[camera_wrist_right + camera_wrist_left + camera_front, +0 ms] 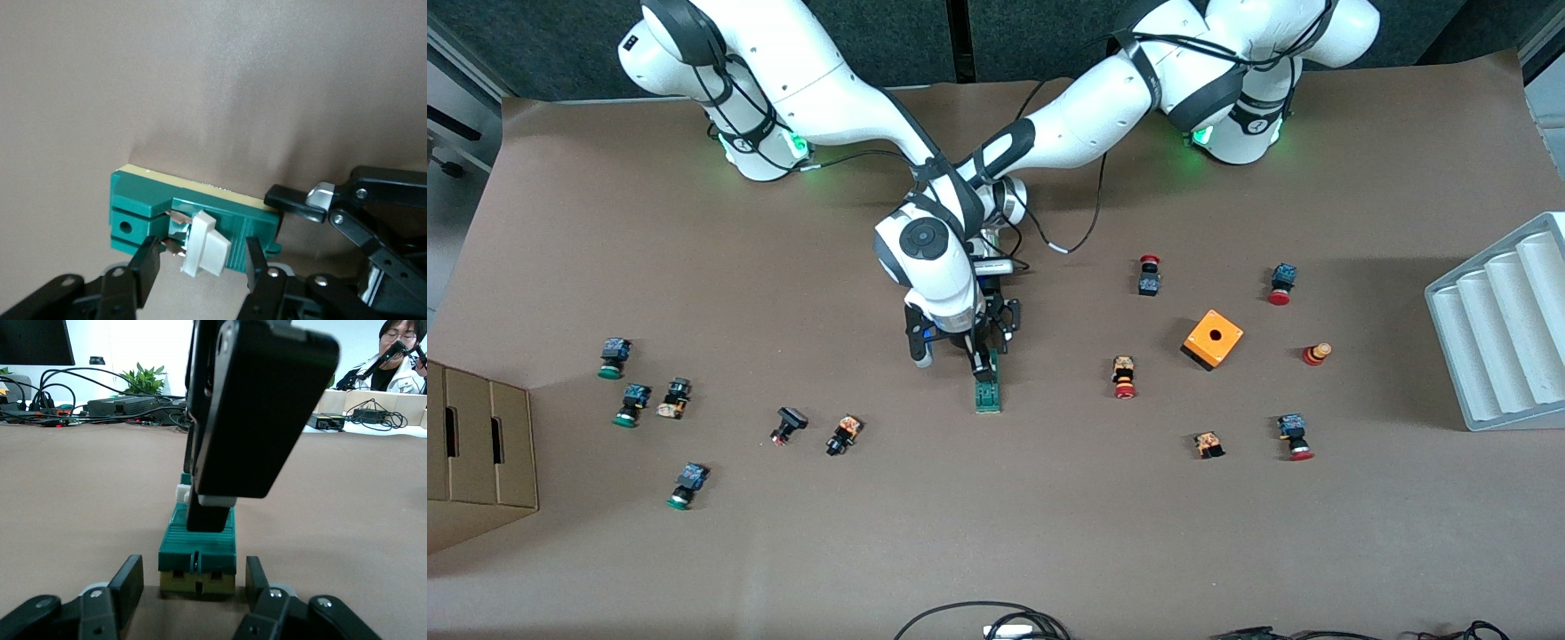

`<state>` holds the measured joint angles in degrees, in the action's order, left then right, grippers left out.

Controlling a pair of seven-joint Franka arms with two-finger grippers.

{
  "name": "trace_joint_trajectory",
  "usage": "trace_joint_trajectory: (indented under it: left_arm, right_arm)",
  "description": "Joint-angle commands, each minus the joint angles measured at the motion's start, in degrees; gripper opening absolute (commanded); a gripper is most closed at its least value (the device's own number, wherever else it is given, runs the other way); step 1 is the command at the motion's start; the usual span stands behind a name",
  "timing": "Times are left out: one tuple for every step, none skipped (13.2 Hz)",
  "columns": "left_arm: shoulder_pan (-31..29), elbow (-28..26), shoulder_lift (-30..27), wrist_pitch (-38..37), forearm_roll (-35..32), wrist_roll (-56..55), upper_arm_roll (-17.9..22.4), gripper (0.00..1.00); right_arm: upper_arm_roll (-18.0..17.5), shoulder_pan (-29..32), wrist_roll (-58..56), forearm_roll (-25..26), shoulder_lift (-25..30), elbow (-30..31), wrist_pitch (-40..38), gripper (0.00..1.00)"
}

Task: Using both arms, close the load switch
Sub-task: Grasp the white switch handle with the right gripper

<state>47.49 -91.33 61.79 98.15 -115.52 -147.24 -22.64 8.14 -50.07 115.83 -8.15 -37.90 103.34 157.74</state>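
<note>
Right wrist view: your right gripper [198, 257] open astride load switch [193, 223] white slider [203, 245], left gripper [195, 583] open bracing; next, squeeze shut.

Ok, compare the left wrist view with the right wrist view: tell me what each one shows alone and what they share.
Only the left wrist view shows the room past the table: cables, a plant and a seated person.

Only the right wrist view shows the white sliding piece clearly, sitting between the right gripper's open fingers.

Both show the green load switch on the brown table, with the left gripper's fingers open, one on each side of its end, and the other arm's gripper beside the switch.
</note>
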Motion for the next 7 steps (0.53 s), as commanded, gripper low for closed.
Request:
trace_joint_trajectory:
  left_arm:
    - [0.15,1.68,2.02,1.08,-0.41,-0.33,0.4,0.69]
    - [0.15,1.68,2.11,1.08,-0.41,-0.33,0.4,0.69]
    - [0.15,1.76,2.02,1.08,-0.41,-0.33,0.4,0.69]
    - [0.15,1.76,2.11,1.08,-0.41,-0.33,0.4,0.69]
    - [0.15,1.76,2.02,1.08,-0.41,-0.33,0.4,0.69]
    - [0.15,1.68,2.11,1.08,-0.41,-0.33,0.4,0.69]
    - [0.15,1.68,2.11,1.08,-0.41,-0.33,0.4,0.69]
  right_arm:
    - [0.39,-0.03,-0.08,-0.47,-0.68,-1.12,1.17,0.54]
    - [0.74,-0.02,-0.17,-0.47,-0.68,-1.21,1.17,0.52]
    - [1.0,-0.02,-0.17,-0.55,-0.68,-1.39,1.17,0.52]
    - [1.0,-0.02,-0.26,-0.55,-0.68,-1.39,1.08,0.51]
    - [1.09,0.06,-0.26,-0.55,-0.68,-1.57,1.08,0.5]
    - [1.09,0.06,-0.26,-0.55,-0.77,-1.83,0.99,0.49]
    - [1.09,0.06,-0.26,-0.64,-0.77,-1.92,0.99,0.48]
